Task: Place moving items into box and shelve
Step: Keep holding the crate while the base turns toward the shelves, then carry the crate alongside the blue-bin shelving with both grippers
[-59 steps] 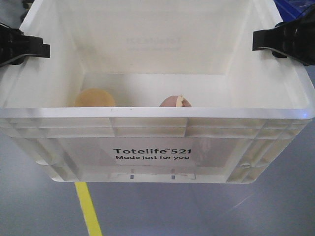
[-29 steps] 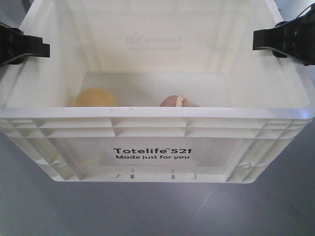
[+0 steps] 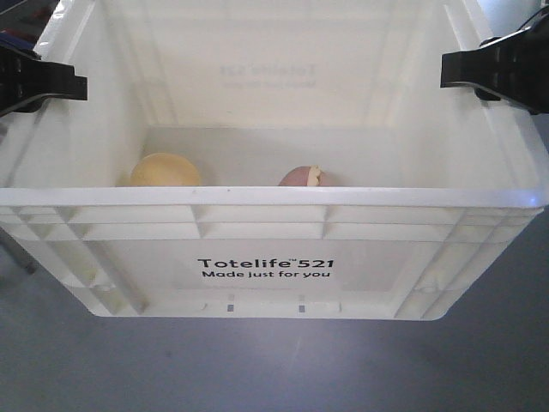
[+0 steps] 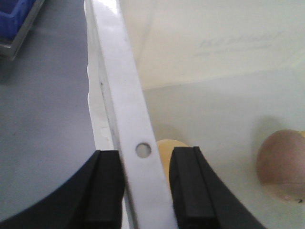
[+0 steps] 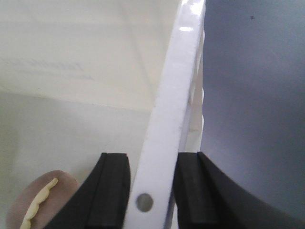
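Note:
The white box (image 3: 266, 197), printed "Totelife 521", hangs in the air above the grey floor. My left gripper (image 3: 60, 86) is shut on its left rim (image 4: 138, 143), one finger inside the wall and one outside. Over on the other side my right gripper (image 3: 467, 70) is shut on the right rim (image 5: 164, 143) the same way. Two moving items lie on the box floor: a tan-yellow lump (image 3: 165, 170) at the left and a pinkish-brown lump with a cream tip (image 3: 304, 177) near the middle. The wrist views show them too, the tan lump (image 4: 164, 150) and the pinkish lump (image 5: 35, 202).
Grey floor (image 3: 257, 369) lies under the box. A blue bin (image 4: 14, 19) stands off to the left beyond the box wall. A dark object (image 3: 17, 253) shows at the left edge, below the box.
The box stays fixed between both grippers while the background has shifted: the yellow floor stripe under it is gone and a dark object has come in at the left.

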